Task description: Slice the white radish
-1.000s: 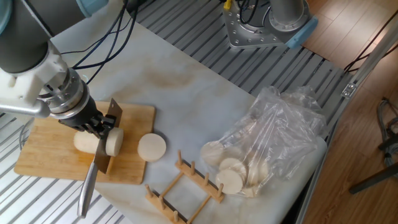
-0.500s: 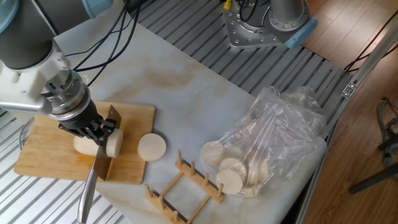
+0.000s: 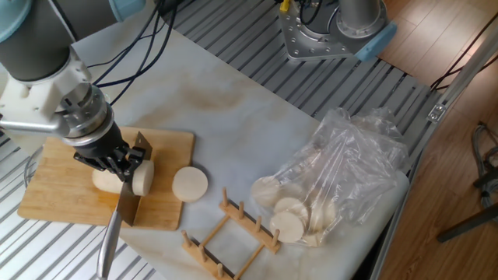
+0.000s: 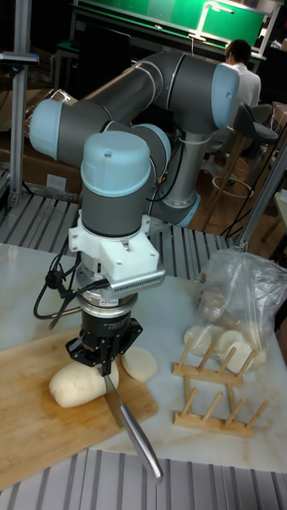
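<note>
The gripper [image 3: 118, 162] is closed around a knife [image 3: 124, 204], and the blade stands down into the white radish [image 3: 124, 180] on the wooden cutting board [image 3: 62, 190]. The radish lies on its side near the right half of the board, and one thick piece at its end is already separated by the blade. A loose round slice [image 3: 190, 184] lies just beside the board's right edge. Further right there is a wooden rack [image 3: 229, 233], and behind it a clear plastic bag [image 3: 334, 175] with pale slices inside. The fixed view shows the cut end of the radish; the tall fixed view shows its rounded end [image 4: 76, 384] and the knife's metal handle [image 4: 137, 438] reaching over the board's edge.
</note>
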Robot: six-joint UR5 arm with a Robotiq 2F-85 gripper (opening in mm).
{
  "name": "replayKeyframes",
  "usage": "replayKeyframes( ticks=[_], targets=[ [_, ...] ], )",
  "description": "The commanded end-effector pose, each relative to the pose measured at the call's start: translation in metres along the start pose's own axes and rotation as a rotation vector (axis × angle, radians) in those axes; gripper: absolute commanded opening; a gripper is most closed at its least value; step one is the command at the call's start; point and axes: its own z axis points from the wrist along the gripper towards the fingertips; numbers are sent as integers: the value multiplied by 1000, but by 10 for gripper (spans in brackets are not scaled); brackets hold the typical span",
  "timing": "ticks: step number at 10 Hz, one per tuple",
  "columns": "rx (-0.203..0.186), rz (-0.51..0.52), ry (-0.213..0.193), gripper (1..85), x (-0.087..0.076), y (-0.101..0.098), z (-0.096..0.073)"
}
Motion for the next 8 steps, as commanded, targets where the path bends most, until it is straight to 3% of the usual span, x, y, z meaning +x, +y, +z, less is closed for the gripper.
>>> replayKeyframes(
  ticks=[1,6,8],
  targets=[
    [5,-6,-24,13,2,0,5],
    [25,-18,-6,13,17,-6,-4],
    [28,0,-19,13,6,-2,4]
  ],
)
